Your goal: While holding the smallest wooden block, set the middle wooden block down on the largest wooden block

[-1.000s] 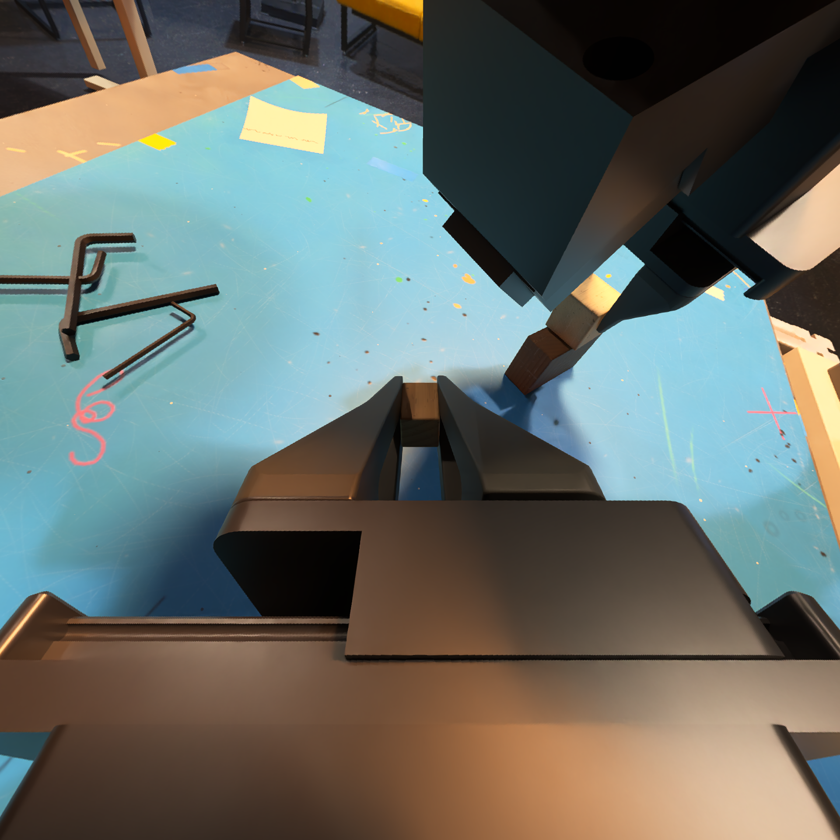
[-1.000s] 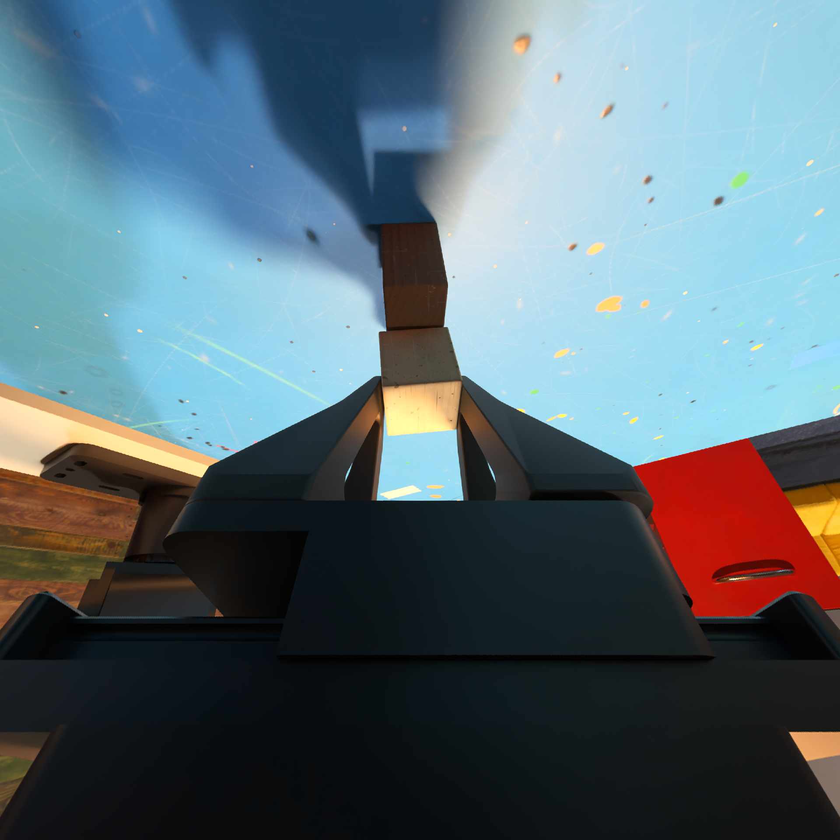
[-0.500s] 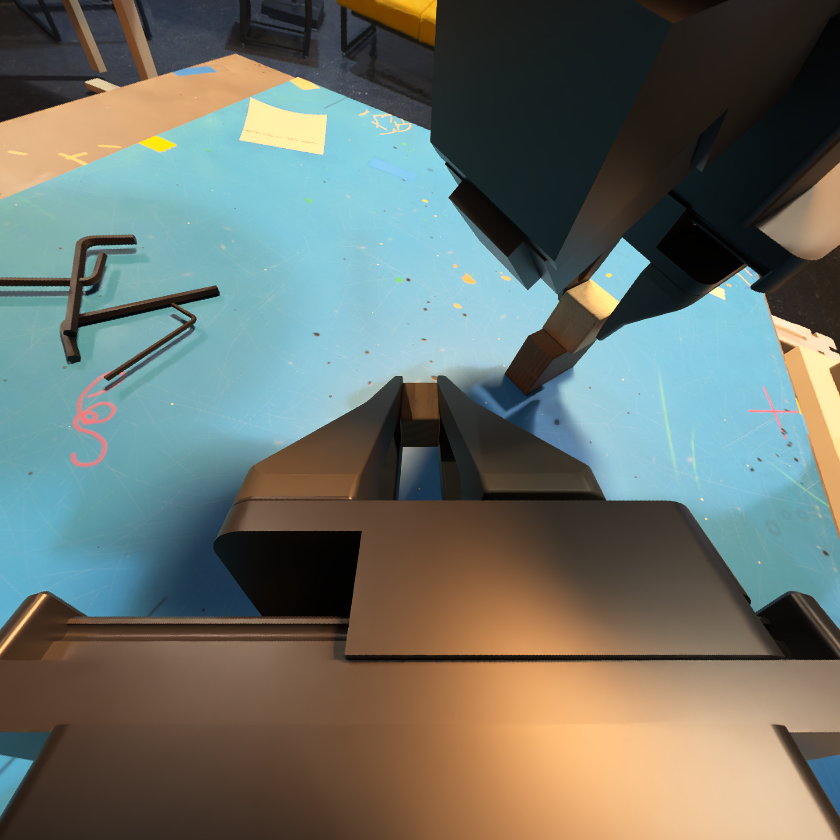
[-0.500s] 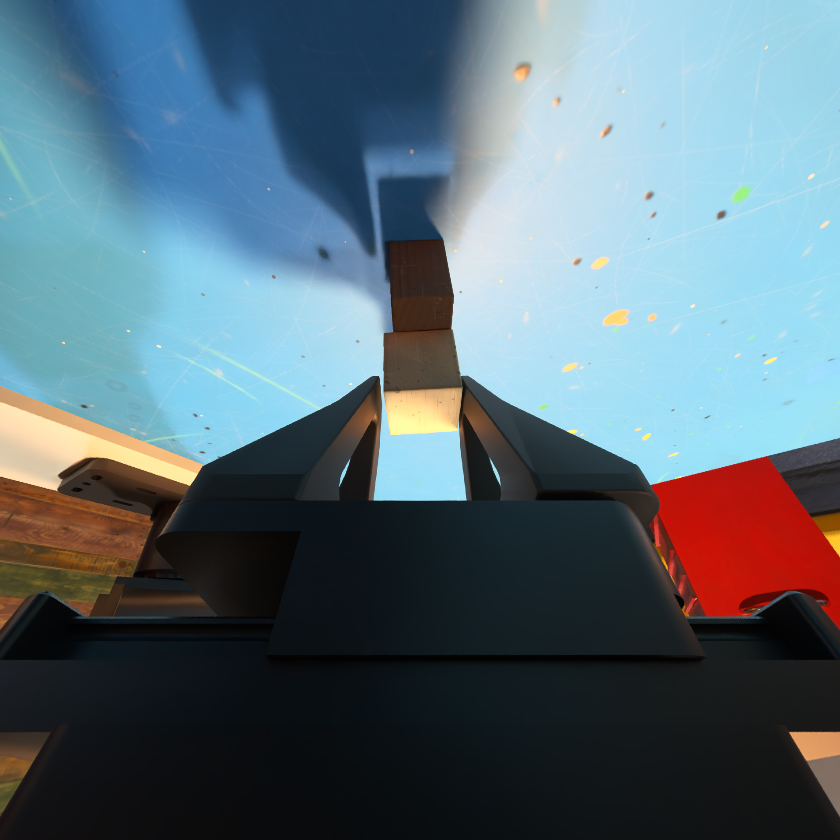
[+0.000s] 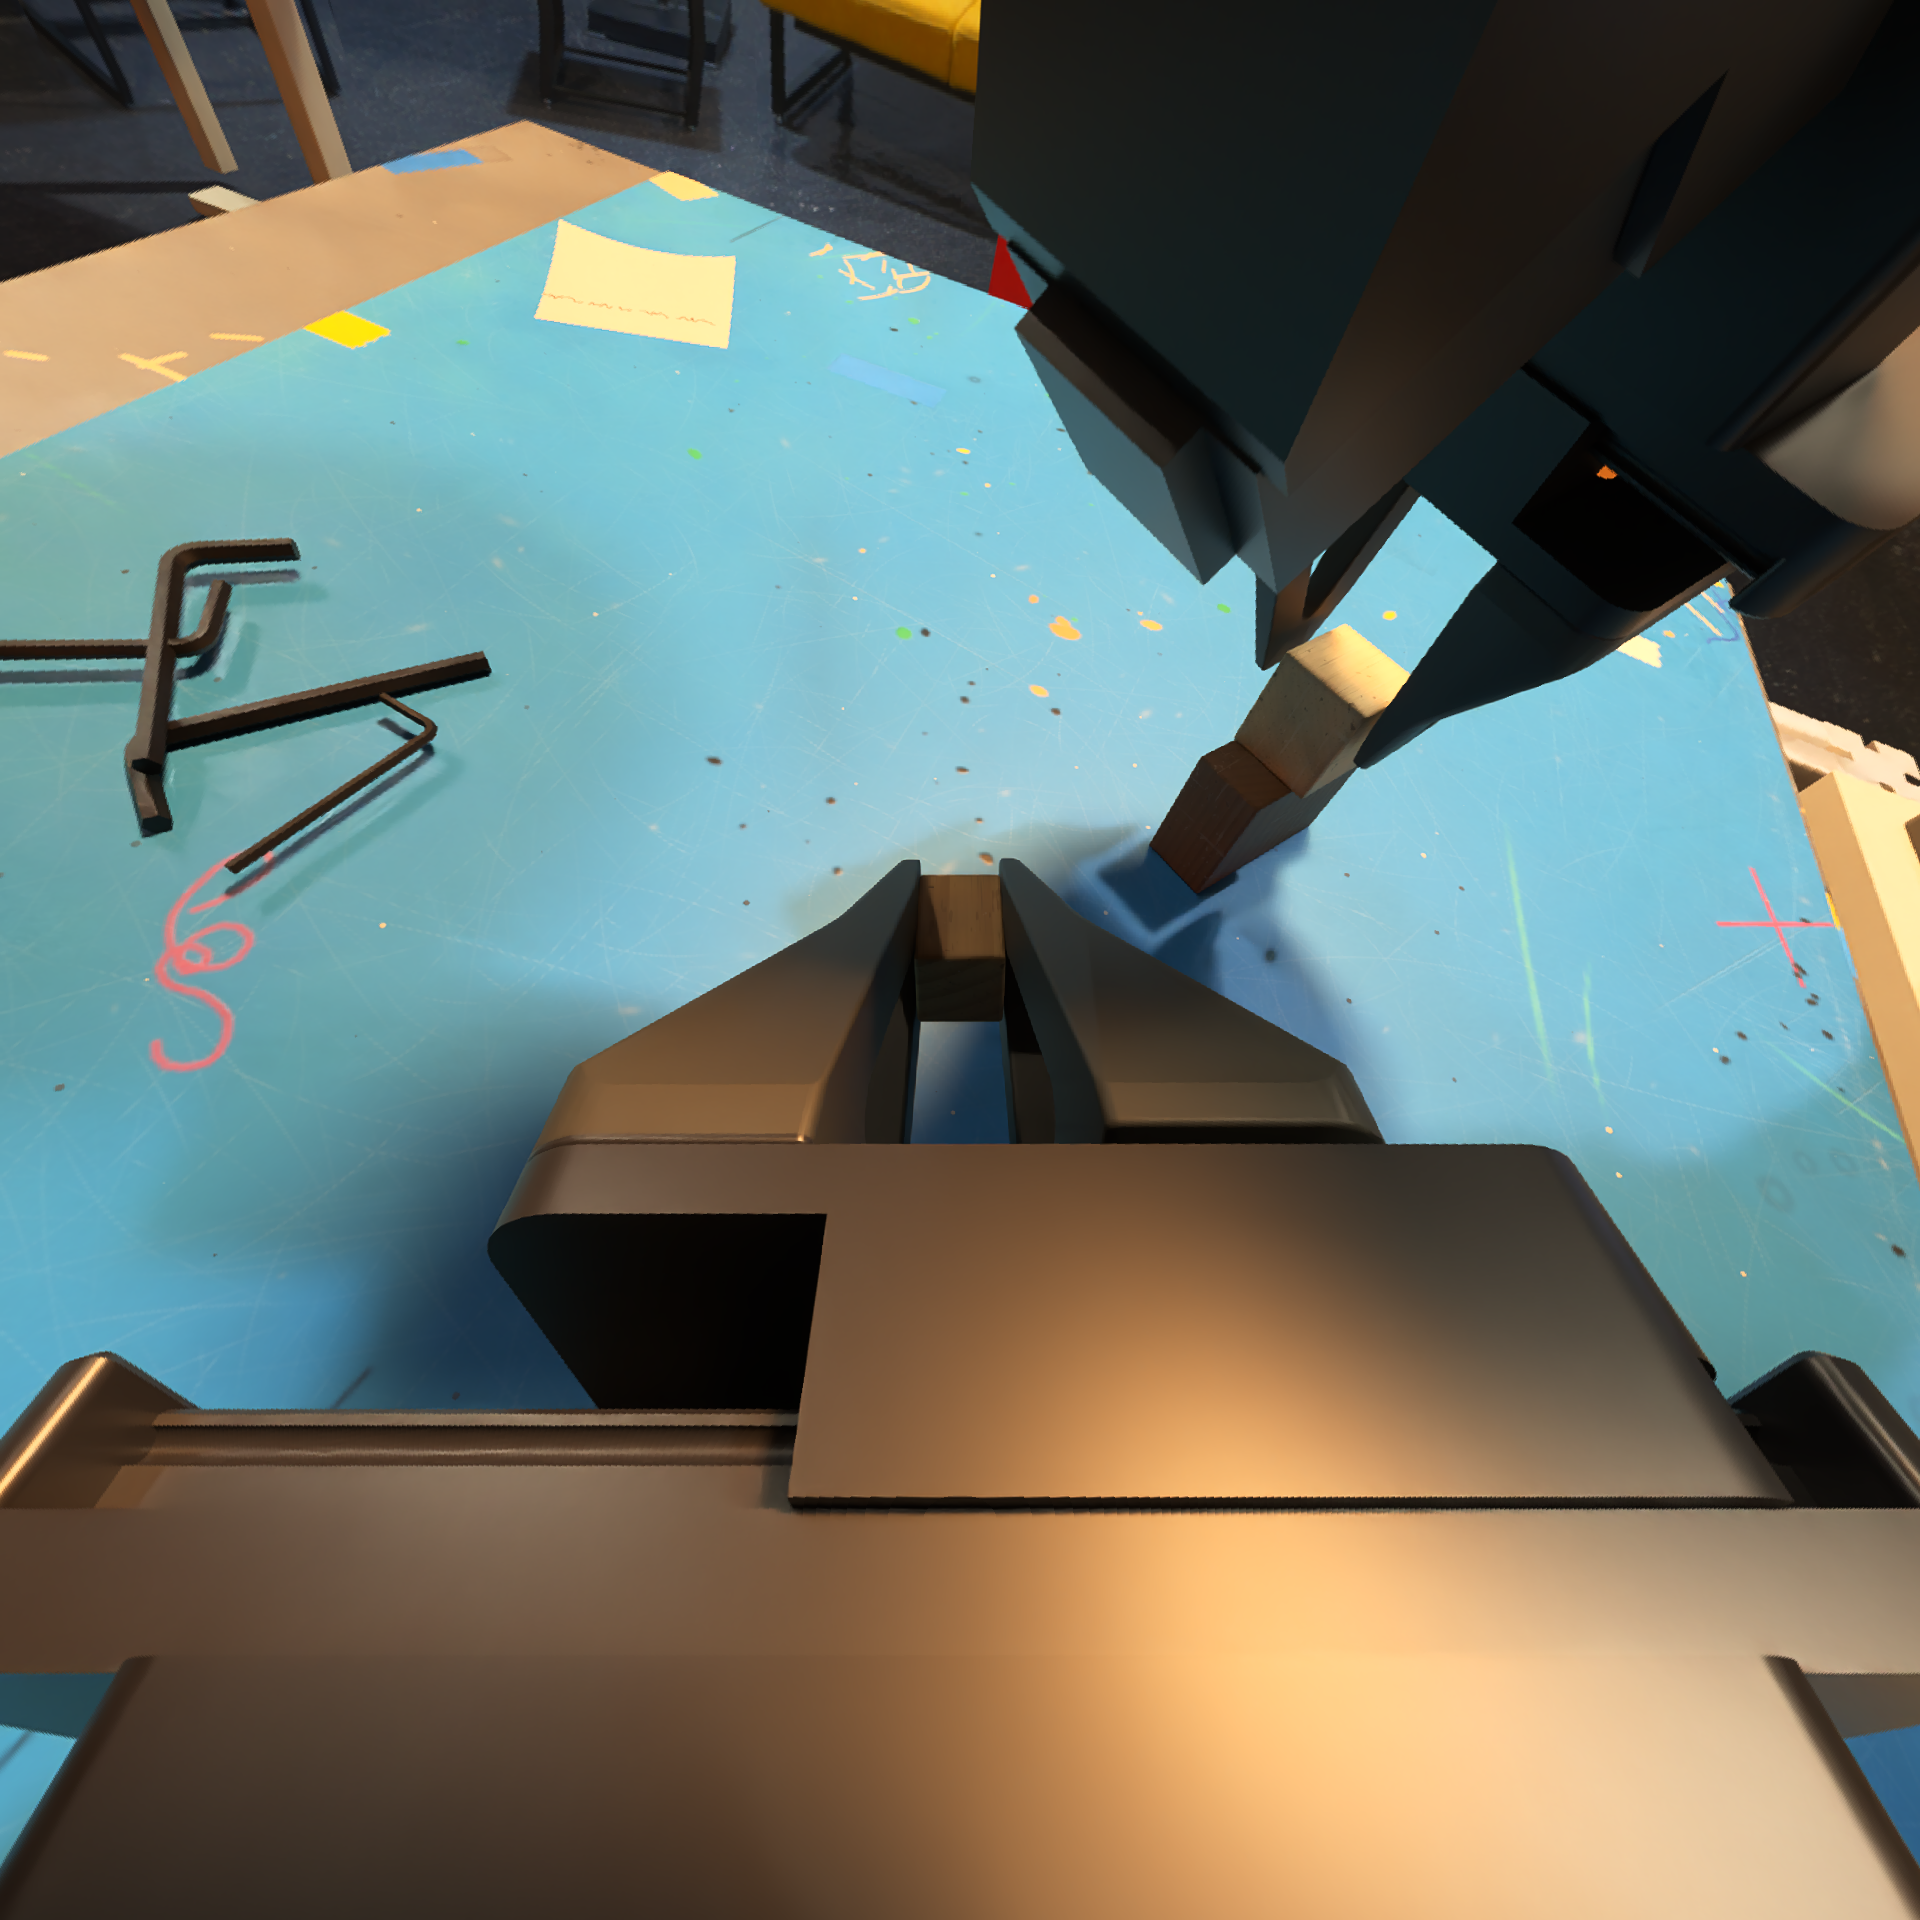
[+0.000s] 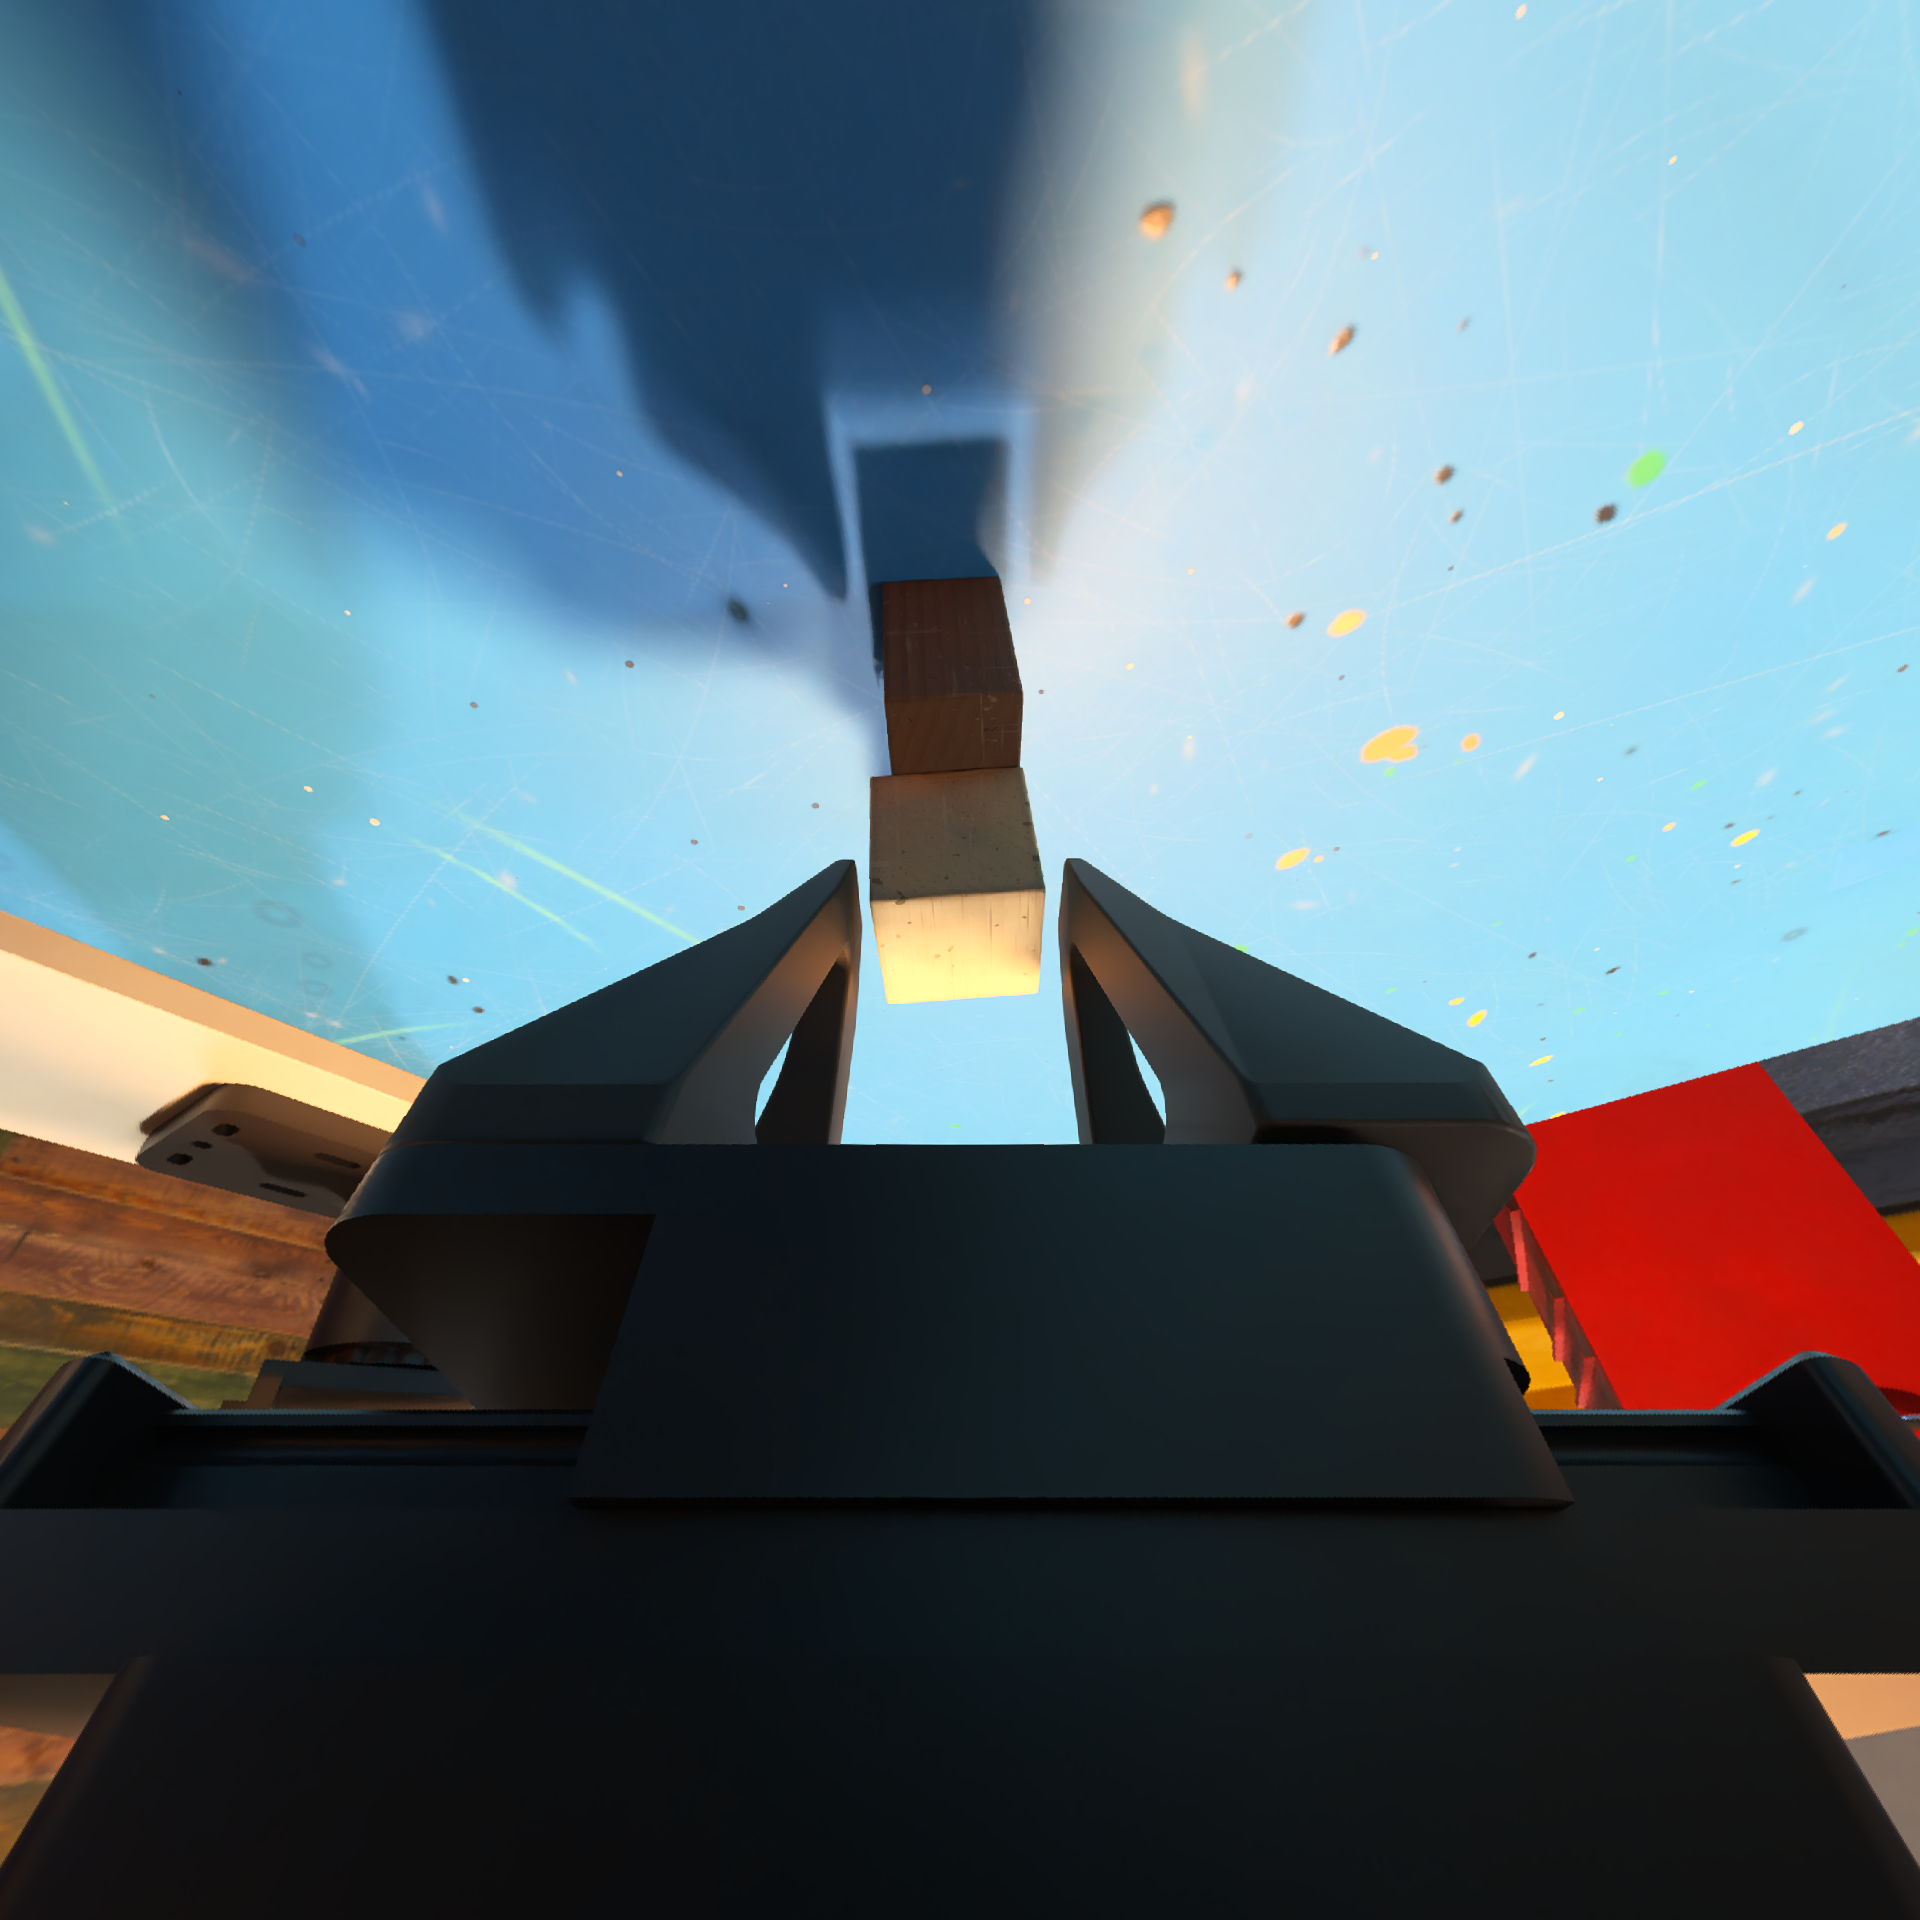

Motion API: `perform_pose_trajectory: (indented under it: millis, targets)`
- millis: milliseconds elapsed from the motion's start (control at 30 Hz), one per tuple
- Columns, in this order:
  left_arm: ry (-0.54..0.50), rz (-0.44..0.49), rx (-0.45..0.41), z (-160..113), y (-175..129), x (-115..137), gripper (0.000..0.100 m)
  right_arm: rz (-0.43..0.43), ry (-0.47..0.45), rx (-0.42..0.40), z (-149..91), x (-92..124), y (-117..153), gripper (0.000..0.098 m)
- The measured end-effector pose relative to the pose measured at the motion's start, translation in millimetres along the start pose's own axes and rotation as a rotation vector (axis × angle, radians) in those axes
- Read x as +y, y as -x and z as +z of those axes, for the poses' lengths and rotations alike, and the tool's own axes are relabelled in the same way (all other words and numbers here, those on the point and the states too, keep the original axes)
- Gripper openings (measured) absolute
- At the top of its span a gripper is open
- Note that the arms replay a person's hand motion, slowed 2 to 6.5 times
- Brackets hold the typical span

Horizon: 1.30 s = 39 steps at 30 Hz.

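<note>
In the left wrist view, my left gripper (image 5: 958, 883) is shut on the smallest wooden block (image 5: 958, 945), held just above the blue table (image 5: 623, 623). To its right, the pale middle block (image 5: 1320, 712) rests on top of the dark brown largest block (image 5: 1210, 821), which stands on the table. My right gripper (image 5: 1325, 717) straddles the pale block. In the right wrist view, the right gripper (image 6: 961, 868) is open, with a narrow gap between each finger and the pale block (image 6: 956, 945). The dark block (image 6: 951, 675) lies directly beyond it.
Several black hex keys (image 5: 208, 707) lie at the left of the table, next to a pink scribble. A yellow paper sheet (image 5: 634, 286) lies at the far edge. A pale wooden frame (image 5: 1870, 883) borders the right side. A red bin (image 6: 1714, 1226) stands off the table.
My right gripper's fingers have spread off the pale block, which stays on the dark block. My left gripper still holds the smallest block and has not moved.
</note>
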<state>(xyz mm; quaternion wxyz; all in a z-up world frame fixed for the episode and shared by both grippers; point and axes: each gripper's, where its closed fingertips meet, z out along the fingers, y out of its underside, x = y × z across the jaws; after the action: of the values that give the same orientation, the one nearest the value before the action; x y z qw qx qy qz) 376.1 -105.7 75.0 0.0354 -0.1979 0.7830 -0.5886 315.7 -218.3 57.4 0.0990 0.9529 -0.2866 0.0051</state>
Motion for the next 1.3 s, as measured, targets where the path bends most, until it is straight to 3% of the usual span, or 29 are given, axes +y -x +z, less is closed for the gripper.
perform_pose_trajectory:
  millis: [800,1300]
  targets:
    - [-0.004,0.021,-0.002,-0.2,-2.2,-0.1,0.012,0.019,-0.100,-0.010,2.0,-1.5,1.9,0.0404]
    - [-0.003,0.029,-0.004,0.0,-3.0,-0.2,0.012,0.083,-0.272,-0.018,-11.5,-8.4,-1.1,0.0537]
